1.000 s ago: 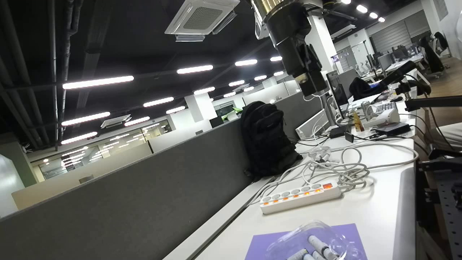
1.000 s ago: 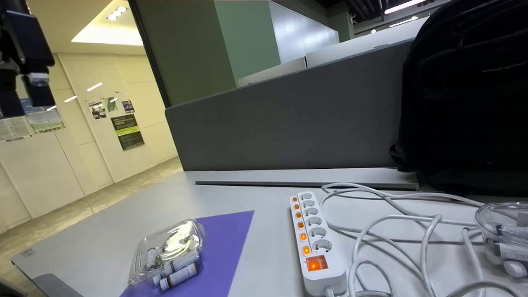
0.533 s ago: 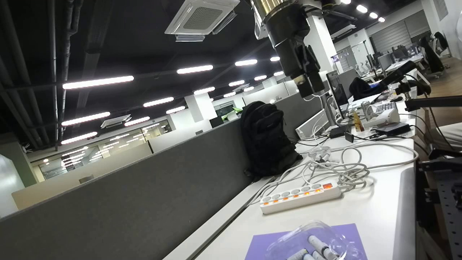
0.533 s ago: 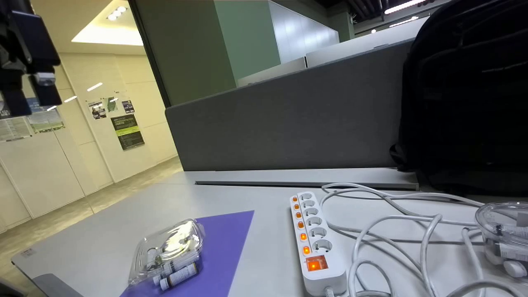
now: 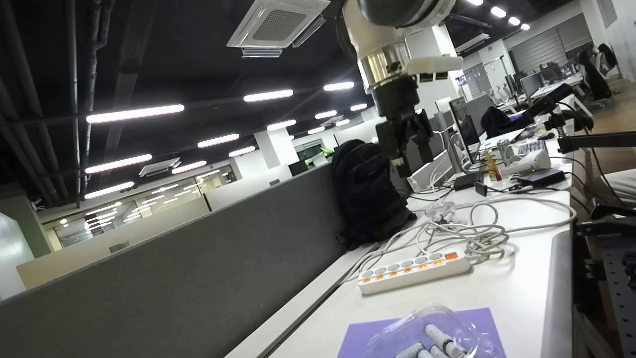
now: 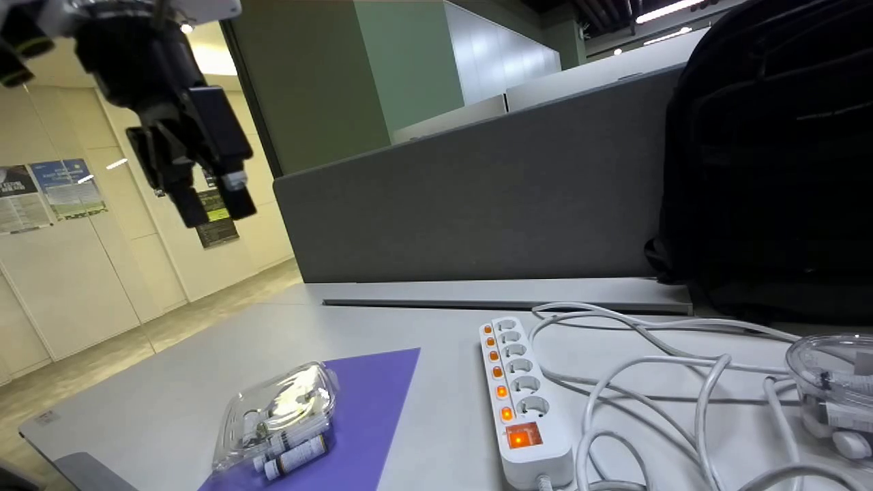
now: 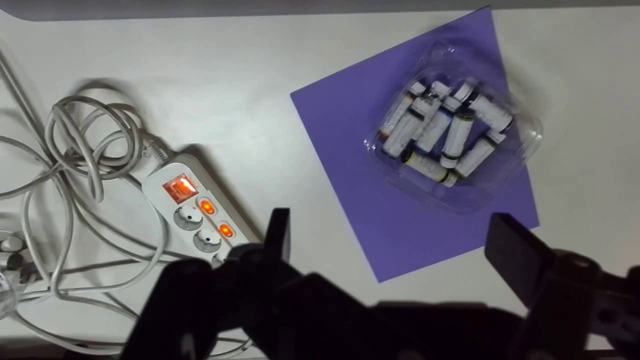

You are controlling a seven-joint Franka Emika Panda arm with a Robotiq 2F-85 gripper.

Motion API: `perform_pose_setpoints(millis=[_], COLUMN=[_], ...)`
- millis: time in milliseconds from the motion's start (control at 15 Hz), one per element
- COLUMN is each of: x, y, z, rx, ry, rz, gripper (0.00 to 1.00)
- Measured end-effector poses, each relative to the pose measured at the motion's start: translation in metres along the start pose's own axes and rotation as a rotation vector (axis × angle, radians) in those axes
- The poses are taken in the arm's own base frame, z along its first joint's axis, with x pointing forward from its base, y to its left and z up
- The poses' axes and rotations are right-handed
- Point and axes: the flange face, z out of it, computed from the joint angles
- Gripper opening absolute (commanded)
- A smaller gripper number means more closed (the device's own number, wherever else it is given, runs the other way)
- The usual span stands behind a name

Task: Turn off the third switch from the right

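Observation:
A white power strip lies on the desk, seen in both exterior views (image 5: pixel 417 281) (image 6: pixel 539 465) and the wrist view (image 7: pixel 172 170). It has a large lit orange-red switch (image 6: pixel 524 435) at its cord end and a row of small orange switches (image 6: pixel 497 372) beside the sockets. The two small switches nearest the large one glow brightest. In the wrist view only the large switch (image 7: pixel 180 188) and two small lit ones (image 7: pixel 226 230) show; my finger hides the rest. My gripper (image 7: pixel 391 220) is open and empty, high above the desk, in both exterior views (image 5: pixel 415 166) (image 6: pixel 218 217).
A purple sheet (image 7: pixel 345 165) bears a clear plastic box (image 7: pixel 460 200) of small vials. Tangled grey cables (image 7: pixel 90 145) lie beside the strip's cord end. A black backpack (image 5: pixel 367 194) leans on the grey partition (image 6: pixel 491 198). Another clear container (image 6: pixel 832 382) stands beyond the cables.
The arm and gripper have come down and swung toward the power strip, entering further into both exterior views. The strip, its lights and the box look the same.

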Motion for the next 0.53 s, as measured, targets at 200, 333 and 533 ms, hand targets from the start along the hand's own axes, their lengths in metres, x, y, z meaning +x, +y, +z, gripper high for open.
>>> perform_pose_setpoints(millis=[200, 333, 533], x=[0.022, 0.032, 0.045], y=[0.023, 0.038, 0.061], z=[0.033, 0.055, 0.079], rx=[-0.028, -0.030, -0.026], ry=[0.022, 0.023, 0.026], rz=[0.034, 0.063, 0.114], gripper=[1.00, 1.00, 1.00])
